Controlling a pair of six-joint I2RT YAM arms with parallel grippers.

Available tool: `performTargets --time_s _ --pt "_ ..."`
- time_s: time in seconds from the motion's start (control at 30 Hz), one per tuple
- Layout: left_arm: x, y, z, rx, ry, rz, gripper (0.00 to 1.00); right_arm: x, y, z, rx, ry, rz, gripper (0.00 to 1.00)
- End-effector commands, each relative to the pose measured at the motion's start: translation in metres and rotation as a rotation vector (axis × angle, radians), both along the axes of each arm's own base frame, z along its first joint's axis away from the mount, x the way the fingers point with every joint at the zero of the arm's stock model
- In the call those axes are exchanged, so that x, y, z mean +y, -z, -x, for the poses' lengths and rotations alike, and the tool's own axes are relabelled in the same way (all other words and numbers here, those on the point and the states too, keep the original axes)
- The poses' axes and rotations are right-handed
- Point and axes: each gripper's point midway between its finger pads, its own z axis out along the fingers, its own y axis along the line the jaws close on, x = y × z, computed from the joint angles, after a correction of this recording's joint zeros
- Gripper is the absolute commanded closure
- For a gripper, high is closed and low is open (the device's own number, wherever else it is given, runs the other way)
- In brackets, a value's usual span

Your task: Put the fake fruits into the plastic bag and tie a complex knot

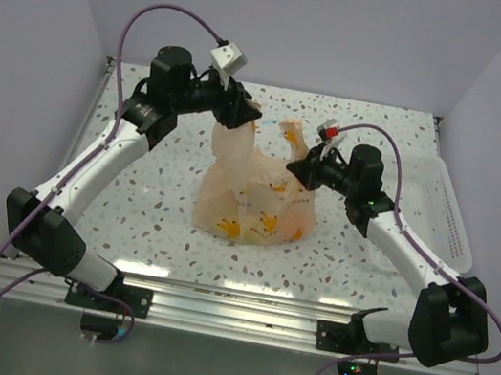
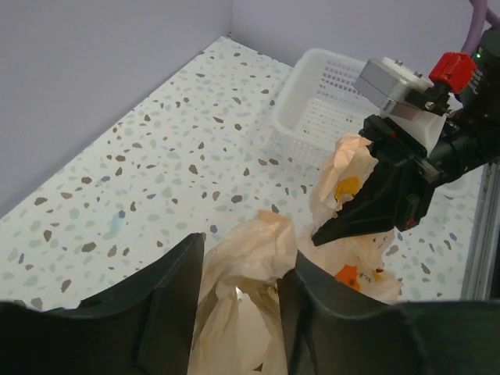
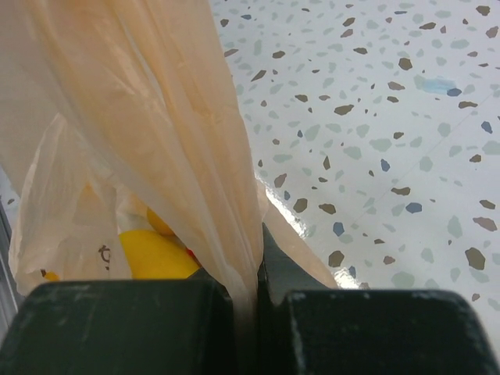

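Peach-orange bag: a thin, translucent peach-orange plastic bag sits in the middle of the white speckled table. Its body rests on the surface and its top is drawn up into two separate peaks.
Fruits: a fake fruit shows as a reddish-orange glow through the film, low in the bag. The right wrist view adds a yellow print on the film and a touch of red inside. No loose fruit shows on the table.
Left gripper: the left gripper is raised at the bag's left peak. Its own camera shows the jaws part closed, with a thick crumple of film clamped between the fingers.
Right gripper: the right gripper is at the lower right peak. Its jaws are pinched fully together on a flat fold of the plastic bag.
Tray: a white rectangular plastic tray lies by the right edge, well apart from the bag.
Done: loading looks finished, since every fruit in view is inside the bag.
Left to do: the knot is not yet made. The two held portions stand apart, neither crossed nor twisted.
Next step, as a judgement: the arms need to bring the two peaks together, cross them and thread one under the other, more than once for a complex tie.
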Motion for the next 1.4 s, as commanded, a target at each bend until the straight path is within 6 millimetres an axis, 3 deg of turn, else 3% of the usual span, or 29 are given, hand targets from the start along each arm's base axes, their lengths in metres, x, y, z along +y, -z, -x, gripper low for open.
performTargets --time_s 0.0,0.07,0.1,0.13,0.17,0.2,0.23,0.27,0.37,0.43,0.57,0.67,0.8,0.9,1.1,1.13,1.37 --pt "-0.003 -0.019 0.006 -0.051 0.058 0.000 0.58 0.000 -0.018 0.002 -0.058 -0.018 0.002 1.00" --pt "0.001 -0.034 0.010 -0.079 0.062 0.038 1.00 0.000 -0.018 0.003 -0.043 -0.022 0.011 1.00" --pt "0.003 -0.041 0.015 -0.093 0.096 0.062 1.00 0.001 -0.020 0.005 -0.040 -0.036 0.015 1.00" --pt "0.004 -0.058 0.024 -0.150 0.125 0.095 1.00 0.002 -0.030 0.006 -0.050 -0.049 0.007 0.87" --pt "0.003 -0.058 0.034 -0.134 0.180 0.114 1.00 0.001 -0.035 0.008 -0.039 -0.056 0.005 0.77" --pt "0.002 -0.060 0.039 -0.145 0.203 0.120 1.00 0.001 -0.042 0.010 -0.044 -0.075 0.003 0.63" --pt "0.002 -0.063 0.045 -0.158 0.218 0.123 1.00 0.002 -0.062 0.009 -0.078 -0.085 -0.006 0.49" --pt "0.002 -0.058 0.048 -0.140 0.230 0.125 1.00 -0.002 -0.066 0.012 -0.063 -0.094 -0.002 0.31" --pt "0.001 -0.054 0.057 -0.148 0.267 0.131 1.00 -0.006 -0.114 0.019 -0.134 -0.112 -0.045 0.09" --pt "0.000 -0.055 0.061 -0.160 0.286 0.142 1.00 -0.005 -0.148 0.028 -0.203 -0.142 -0.076 0.09" --pt "-0.003 -0.049 0.068 -0.130 0.321 0.173 1.00 0.009 -0.195 0.046 -0.251 -0.211 -0.199 0.08" --pt "-0.004 -0.049 0.070 -0.129 0.335 0.190 1.00 0.030 -0.205 0.051 -0.259 -0.256 -0.257 0.08" --pt "-0.007 -0.051 0.072 -0.119 0.358 0.219 1.00 0.059 -0.204 0.061 -0.271 -0.327 -0.331 0.08" --pt "-0.008 -0.057 0.074 -0.132 0.368 0.233 1.00 0.083 -0.191 0.062 -0.265 -0.339 -0.316 0.08" --pt "-0.009 -0.059 0.081 -0.123 0.402 0.252 1.00 0.105 -0.171 0.033 -0.294 -0.186 -0.271 0.07" --pt "-0.008 -0.059 0.080 -0.124 0.401 0.254 1.00 0.109 -0.161 0.033 -0.286 -0.200 -0.271 0.06" --pt "-0.010 -0.054 0.083 -0.083 0.412 0.288 1.00 0.140 -0.148 0.040 -0.378 -0.275 -0.322 0.06"
